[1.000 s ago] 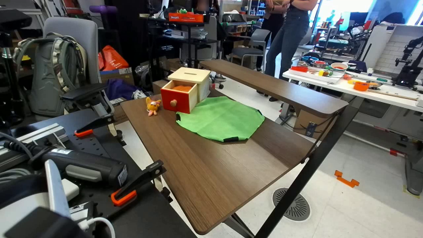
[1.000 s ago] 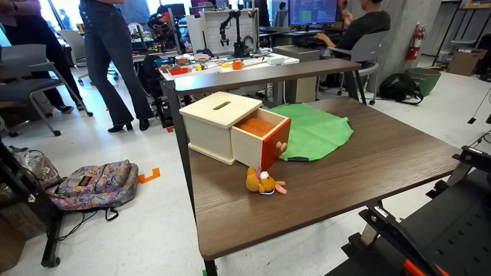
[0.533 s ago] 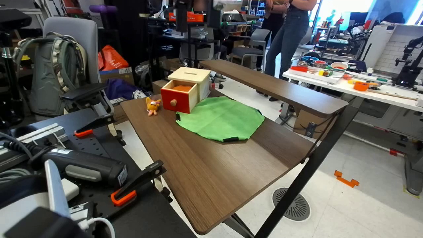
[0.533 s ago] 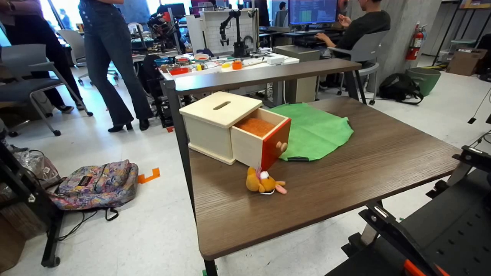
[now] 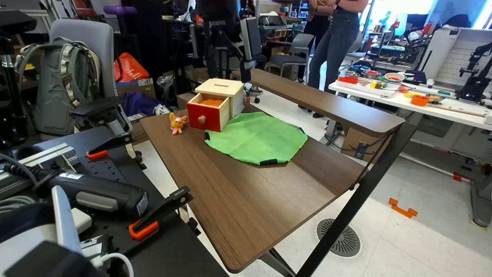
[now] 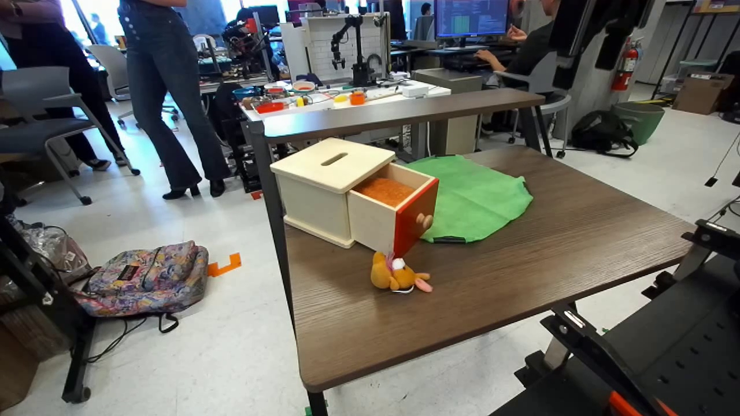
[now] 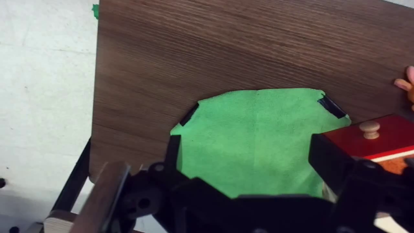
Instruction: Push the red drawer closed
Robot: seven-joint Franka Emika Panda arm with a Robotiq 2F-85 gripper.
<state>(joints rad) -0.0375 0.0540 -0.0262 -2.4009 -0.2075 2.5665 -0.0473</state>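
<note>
Closest to me, orange-ended clamps [image 5: 165, 204] stand along the edge of a black bench [image 5: 165, 254]. Past it stretches the brown table [image 5: 246, 211], where a green cloth [image 5: 255, 139] lies flat, dark strips [image 5: 268, 162] at its edges. An orange plush toy [image 5: 177, 124] rests near the edge on my left, and between toy and cloth the red drawer [image 5: 209, 117] juts well out of its tan wooden box [image 5: 223, 90], its light knob [image 5: 201, 119] facing my way and something fuzzy and orange [image 5: 211, 102] inside. Up in the air, apart from the drawer, hangs the claw [image 7: 245, 138]; the wrist view shows its fingers [image 7: 330, 161] spread wide, nothing gripped, the cloth visible between them. A raised brown shelf [image 5: 319, 100] runs along the far side of the table. Beyond that I see a cluttered white worktop [image 5: 442, 112], a gray chair [image 5: 291, 60] and two people [image 5: 340, 42] standing. In an exterior view, someone [image 6: 523, 60] in a dark top, partly hidden by the claw, sits near a monitor [image 6: 471, 17].
</note>
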